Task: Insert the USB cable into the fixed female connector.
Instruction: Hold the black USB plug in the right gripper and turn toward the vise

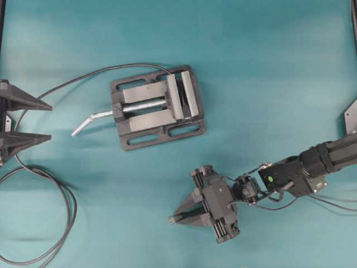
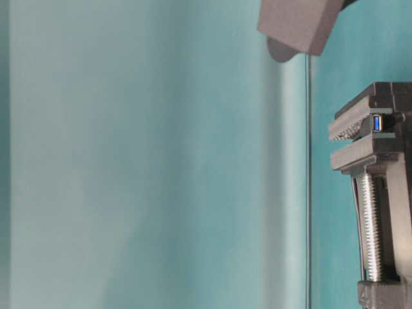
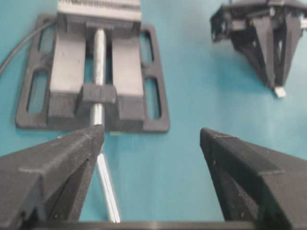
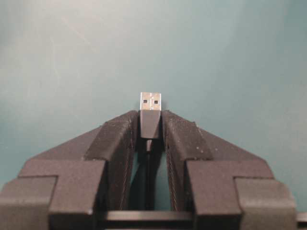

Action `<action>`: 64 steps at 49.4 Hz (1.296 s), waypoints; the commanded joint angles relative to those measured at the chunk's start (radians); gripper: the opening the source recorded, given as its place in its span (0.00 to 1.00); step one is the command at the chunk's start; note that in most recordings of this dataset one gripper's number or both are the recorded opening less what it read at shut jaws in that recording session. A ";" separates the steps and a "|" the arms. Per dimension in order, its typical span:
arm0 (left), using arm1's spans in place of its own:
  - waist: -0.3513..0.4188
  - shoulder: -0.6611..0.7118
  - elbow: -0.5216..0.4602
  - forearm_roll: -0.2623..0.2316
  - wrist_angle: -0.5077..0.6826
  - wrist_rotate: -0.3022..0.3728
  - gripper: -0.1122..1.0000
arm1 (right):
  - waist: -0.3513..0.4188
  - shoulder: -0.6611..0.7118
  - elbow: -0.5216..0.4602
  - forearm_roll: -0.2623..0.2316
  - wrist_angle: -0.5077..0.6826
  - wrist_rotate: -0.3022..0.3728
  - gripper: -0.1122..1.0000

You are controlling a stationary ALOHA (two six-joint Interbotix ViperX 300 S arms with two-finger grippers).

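Right gripper [image 4: 150,125] fingers pinch the USB cable [image 4: 150,115] plug, tip pointing sideways to the vise [image 1: 158,106]-held fixed female connector [image 2: 376,122]; left gripper [image 1: 25,120] fingers wide open, empty, farther.

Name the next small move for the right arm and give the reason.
Probably lift the right end effector slightly off the mat: its fingers flank the USB cable plug, silvery tip protruding, while the fixed female connector sits clamped in the vise, well away.
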 commanded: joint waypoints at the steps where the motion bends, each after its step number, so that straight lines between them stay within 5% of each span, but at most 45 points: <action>1: 0.002 0.015 0.000 0.003 -0.041 -0.009 0.97 | 0.012 -0.002 -0.012 -0.002 0.005 0.002 0.30; 18: 0.002 0.015 0.014 0.003 -0.049 -0.011 0.97 | 0.012 0.003 -0.009 0.000 -0.011 0.002 0.30; 35: 0.002 0.017 0.015 0.003 -0.046 -0.011 0.97 | 0.012 -0.043 -0.005 0.067 -0.018 -0.003 0.30; 48: 0.003 0.017 0.023 0.003 -0.044 -0.012 0.97 | 0.012 -0.043 -0.002 0.250 -0.017 -0.025 0.30; 64: 0.018 0.017 0.034 0.003 -0.044 -0.014 0.97 | 0.055 -0.043 -0.011 0.537 -0.009 -0.146 0.30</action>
